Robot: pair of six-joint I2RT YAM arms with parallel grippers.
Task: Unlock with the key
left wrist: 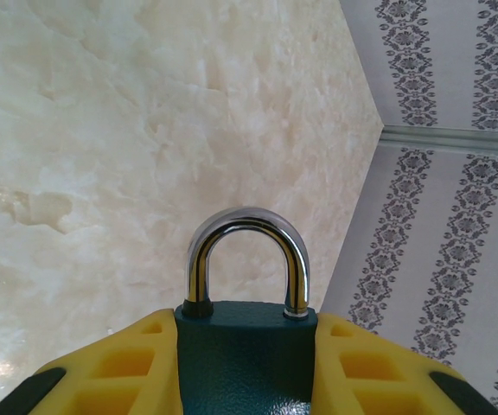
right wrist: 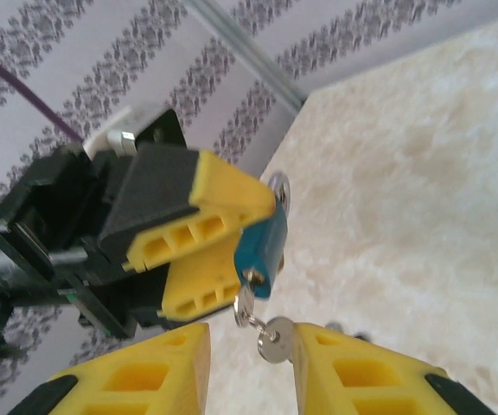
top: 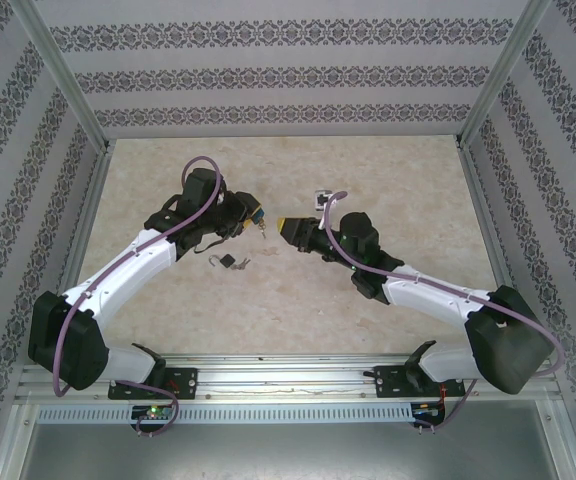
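Note:
My left gripper [left wrist: 245,327] is shut on the teal-blue body of a padlock [left wrist: 245,363], whose chrome shackle [left wrist: 247,246] points away from the wrist camera. In the top view this gripper [top: 253,216] holds the padlock [top: 258,213] above the middle of the table. In the right wrist view a key [right wrist: 246,300] sits in the keyhole under the padlock [right wrist: 262,246]. A second key [right wrist: 275,343] dangles from it on a ring and hangs free. My right gripper [right wrist: 251,346] is open just below the keys, with its fingers still short of them.
A smaller padlock with keys [top: 226,262] lies on the marble-patterned table [top: 298,310] in front of the left gripper. A small dark and white object [top: 323,197] sits behind the right gripper [top: 283,226]. Patterned walls close in the table on three sides.

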